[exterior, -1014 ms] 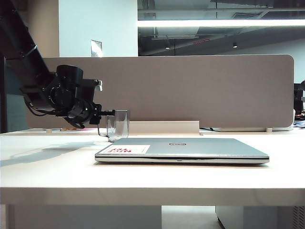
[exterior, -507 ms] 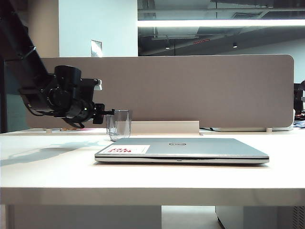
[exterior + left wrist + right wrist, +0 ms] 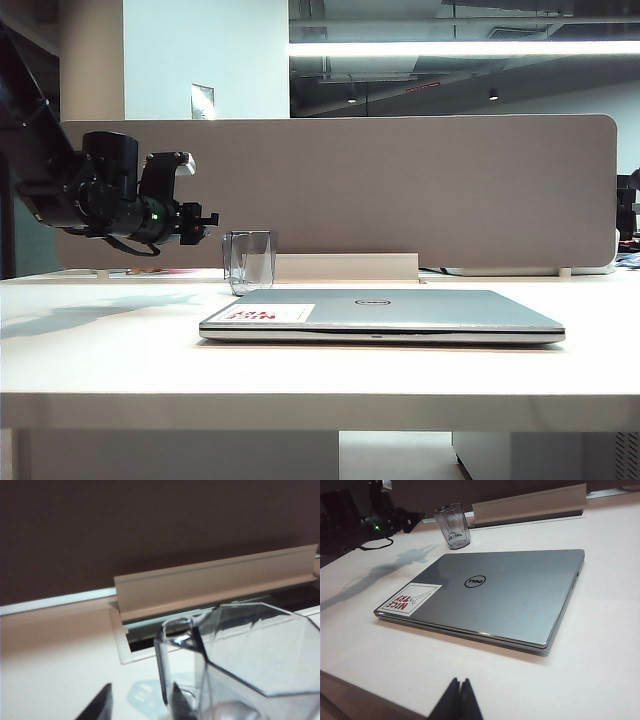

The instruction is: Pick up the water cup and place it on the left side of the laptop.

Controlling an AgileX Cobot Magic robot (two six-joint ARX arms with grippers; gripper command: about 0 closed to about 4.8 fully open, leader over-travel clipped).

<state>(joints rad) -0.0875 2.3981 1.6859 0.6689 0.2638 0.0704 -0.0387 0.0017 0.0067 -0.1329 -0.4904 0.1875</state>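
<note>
Water cup (image 3: 249,261) released: left gripper (image 3: 205,222) drawn back from handle since a second ago, fingers apart, nothing held. Cup left upright on table (image 3: 110,345), beside laptop (image 3: 385,312) at left rear corner. Placement judged done. Right gripper (image 3: 458,700) pressed together, idle near laptop front.

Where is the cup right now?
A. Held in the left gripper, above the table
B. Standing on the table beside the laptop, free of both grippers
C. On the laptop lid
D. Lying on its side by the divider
B: the cup stands upright on the table by the laptop, with the left gripper open and clear of it.
</note>
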